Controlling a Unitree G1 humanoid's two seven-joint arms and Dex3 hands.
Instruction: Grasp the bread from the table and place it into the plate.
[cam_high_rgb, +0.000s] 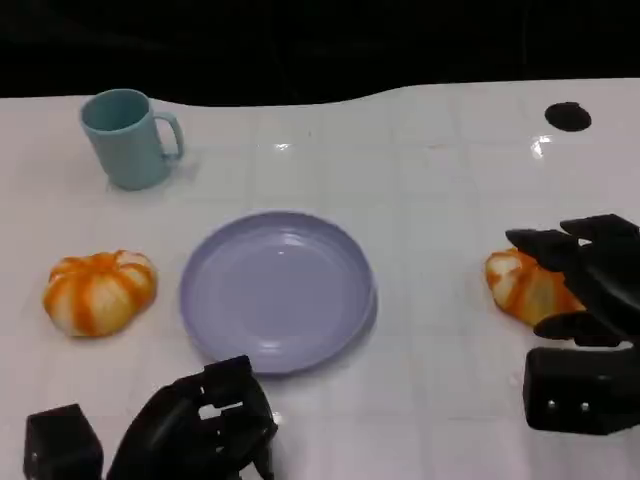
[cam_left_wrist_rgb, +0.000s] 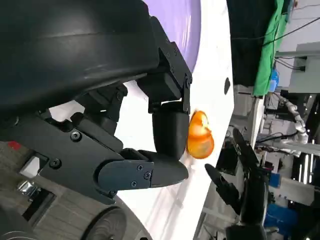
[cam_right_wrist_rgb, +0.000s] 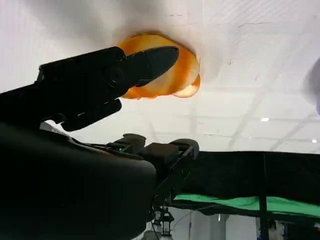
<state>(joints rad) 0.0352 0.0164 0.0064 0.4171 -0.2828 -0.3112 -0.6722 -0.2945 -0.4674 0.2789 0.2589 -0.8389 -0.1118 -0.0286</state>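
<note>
The tabletop (cam_high_rgb: 430, 180) carries a purple plate (cam_high_rgb: 278, 290) at its middle, well to the left of the right hand's fingers (cam_high_rgb: 560, 245). A teal mug (cam_high_rgb: 128, 137) stands far beyond the left hand. One orange-striped bread (cam_high_rgb: 98, 291) lies ahead of the left hand (cam_high_rgb: 205, 425), whose fingers are curled in on nothing. The other bread (cam_high_rgb: 525, 285) lies just beyond the spread fingers of the right hand (cam_high_rgb: 590, 285).

The likely risk is that the round bread rolls or squirts out sideways if the fingers close off-centre, or is squashed by too firm a squeeze. A loose hold could also drop it short of the plate.
</note>
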